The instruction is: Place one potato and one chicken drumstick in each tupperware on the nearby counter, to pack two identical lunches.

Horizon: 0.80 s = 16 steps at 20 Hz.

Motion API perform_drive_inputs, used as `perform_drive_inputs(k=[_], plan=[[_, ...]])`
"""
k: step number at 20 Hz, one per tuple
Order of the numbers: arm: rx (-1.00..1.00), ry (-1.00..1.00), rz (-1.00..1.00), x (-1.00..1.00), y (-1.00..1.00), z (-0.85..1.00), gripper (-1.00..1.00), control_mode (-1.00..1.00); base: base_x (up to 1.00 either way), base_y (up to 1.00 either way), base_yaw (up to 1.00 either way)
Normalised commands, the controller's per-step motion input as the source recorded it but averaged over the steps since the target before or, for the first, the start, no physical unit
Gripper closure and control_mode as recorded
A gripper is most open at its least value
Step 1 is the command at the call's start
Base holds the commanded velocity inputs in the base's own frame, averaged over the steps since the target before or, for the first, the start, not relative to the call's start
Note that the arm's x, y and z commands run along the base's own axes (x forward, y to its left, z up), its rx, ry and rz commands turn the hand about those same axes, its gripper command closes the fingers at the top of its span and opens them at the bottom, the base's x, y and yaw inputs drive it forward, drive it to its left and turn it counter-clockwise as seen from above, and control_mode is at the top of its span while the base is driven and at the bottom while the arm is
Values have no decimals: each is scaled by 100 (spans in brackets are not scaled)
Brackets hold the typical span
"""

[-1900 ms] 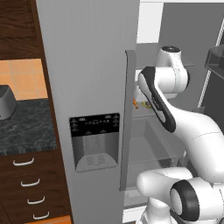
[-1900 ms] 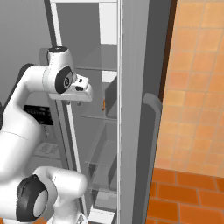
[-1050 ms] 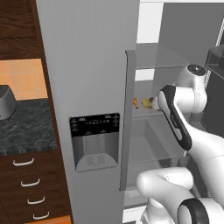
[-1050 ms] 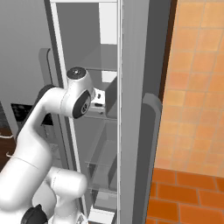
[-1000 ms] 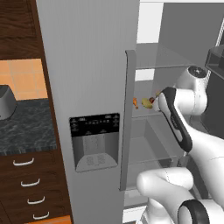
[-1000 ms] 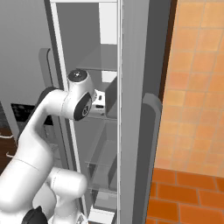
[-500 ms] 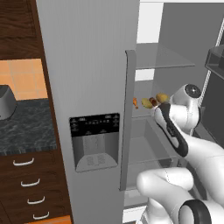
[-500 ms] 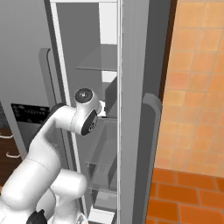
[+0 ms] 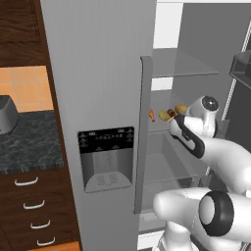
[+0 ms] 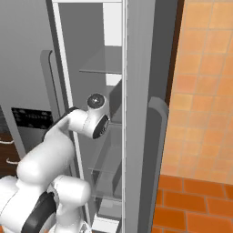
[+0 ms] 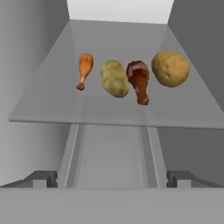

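Waiting on the clear glass fridge shelf [image 11: 52,109] are all four foods: an orange club-shaped drumstick [image 11: 84,69], a yellowish oval potato [image 11: 115,78], a darker red-brown drumstick [image 11: 139,81] and a rounder golden potato [image 11: 170,68]. Nothing looks packed yet. Gripper [image 11: 112,178] jaws stand apart, empty. Since two seconds ago, the arm has reached deeper toward that shelf.

A translucent grey glass shelf [image 11: 52,105] inside the open fridge carries four food items in a rough row, seen in the hand view. From left to right in that view: a small orange chicken drumstick [image 11: 84,69] with bone tip toward the shelf's front edge, apart from the rest; a yellowish potato [image 11: 115,78]; a darker red-brown drumstick [image 11: 138,80] just beside that potato, possibly touching it; and a rounder golden potato [image 11: 170,68] at the far right. In the left base view the same shelf [image 9: 159,128] shows the items as small orange and yellow shapes.
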Motion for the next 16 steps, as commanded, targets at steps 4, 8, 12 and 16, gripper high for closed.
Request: perform_drive_inputs(k=[4, 8, 12, 16], plan=[[0, 0, 0, 44, -23, 0, -100, -100, 0, 0, 0], [0, 0, 0, 49, -19, -10, -100, -100, 0, 0, 0], [0, 0, 0, 60, -15, -30, -100, -100, 0, 0, 0], [0, 4, 0, 64, -16, -33, -100, -100, 0, 0, 0]])
